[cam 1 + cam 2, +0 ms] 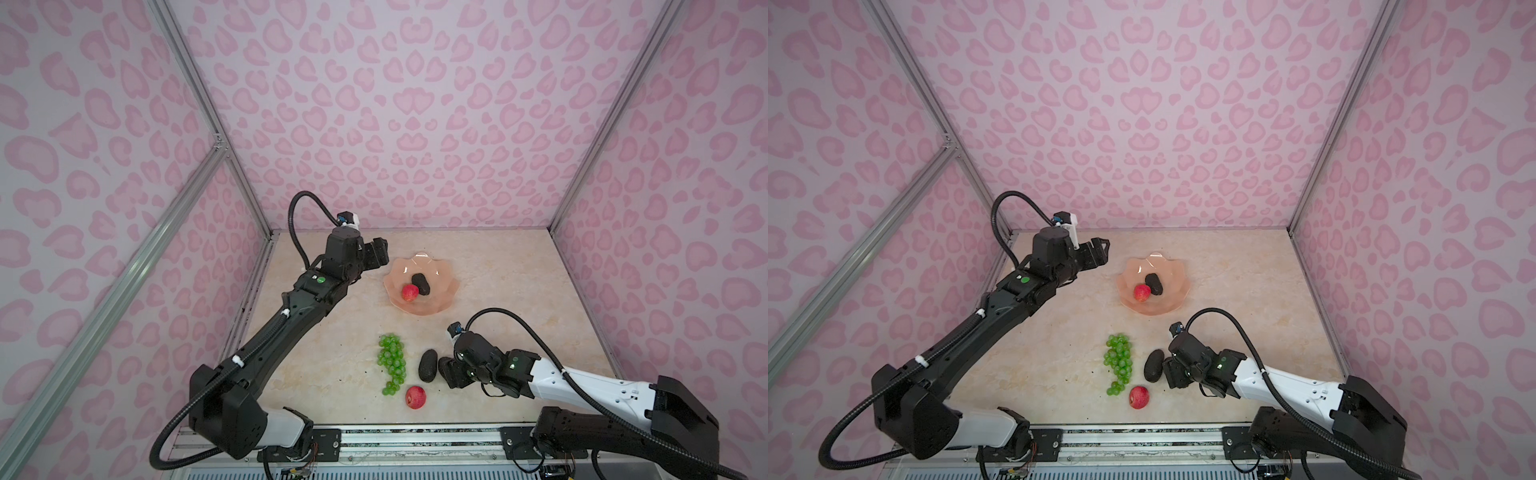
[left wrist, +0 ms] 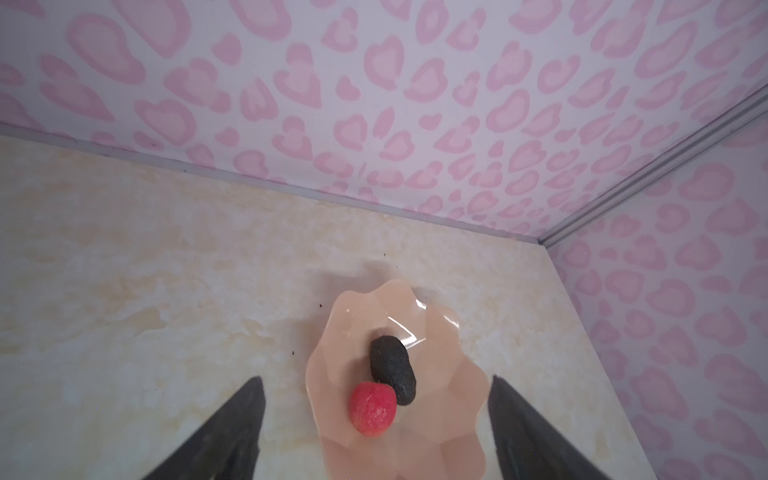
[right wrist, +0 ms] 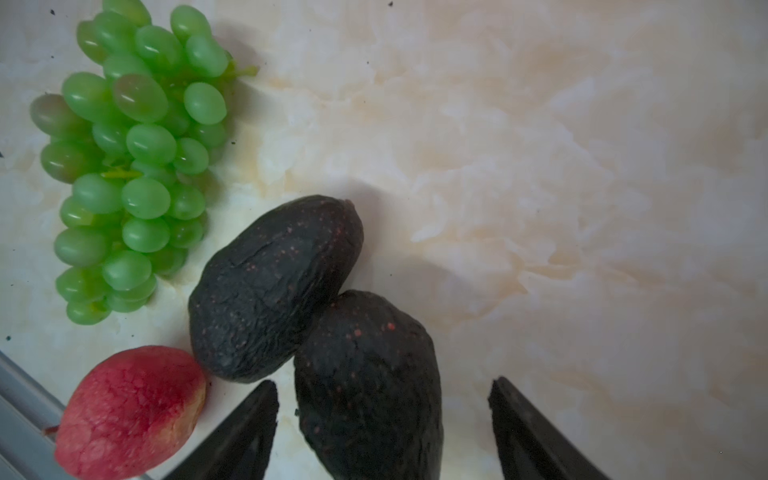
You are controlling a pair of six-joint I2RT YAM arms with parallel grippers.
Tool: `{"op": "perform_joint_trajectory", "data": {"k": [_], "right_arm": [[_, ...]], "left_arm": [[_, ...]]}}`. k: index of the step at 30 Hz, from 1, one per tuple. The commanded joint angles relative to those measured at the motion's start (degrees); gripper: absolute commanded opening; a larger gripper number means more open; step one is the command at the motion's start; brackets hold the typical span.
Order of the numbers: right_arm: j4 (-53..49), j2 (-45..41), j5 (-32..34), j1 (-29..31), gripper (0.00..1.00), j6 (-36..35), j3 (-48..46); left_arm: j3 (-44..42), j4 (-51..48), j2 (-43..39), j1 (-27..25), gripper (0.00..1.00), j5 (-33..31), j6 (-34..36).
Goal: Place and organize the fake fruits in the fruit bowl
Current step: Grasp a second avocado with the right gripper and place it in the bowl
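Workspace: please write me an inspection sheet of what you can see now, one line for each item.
Surface: beige marbled table, no spill seen.
Job's things: fruit bowl holds first avocado touching first red fruit. On the table: grapes, second red fruit, second avocado against third avocado.
Clutter: only small dark specks.
Grippers: left gripper raised beside the bowl, jaws open, empty. Right gripper low, jaws open around the third avocado, not yet closed.
Cables: black hoses loop above both arms, clear of the fruits.
Surroundings: pink patterned walls, metal frame posts.
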Motion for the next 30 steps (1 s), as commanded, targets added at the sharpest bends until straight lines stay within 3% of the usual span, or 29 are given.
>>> {"op": "perform_joint_trajectory", "data": {"k": [1,7,11,16,20,24,30], "right_arm": [[3.1,2.4,0.5,1.3,0.71,2.3,-0.4],[2.4,4.1,2.3,1.4,0.41,3.6,0.4],[-2.8,0.8,5.2,1.4,0.3,4.2,1.8],[-7.5,-5.0,13.6,-0.2,0.27,3.1,6.9],[-2.0,-4.5,10.0,-9.5,0.26,1.4,11.8],[5.2,4.4,7.0,-18.0,0.26,-0.3,19.5],[4.5,23.1,3.0,-22.3,0.26,-3.8,35.6]], "left_arm": [[-5.6,6.1,-6.5,2.0,0.89,-6.8,0.3],[-11.6,5.4,-13.7,5.2,0.91,-8.6,-1.6],[-13.6,5.7,-15.3,6.0,0.91,-8.6,-2.6],[-15.2,5.0,-16.0,6.7,0.91,-7.5,-3.0],[-16.7,4.4,-17.2,6.8,0.92,-6.9,-3.1],[-18.0,3.3,-19.1,7.0,0.92,-6.1,-3.5],[-19.5,0.0,-22.9,7.1,0.92,-5.8,-0.9]]}}
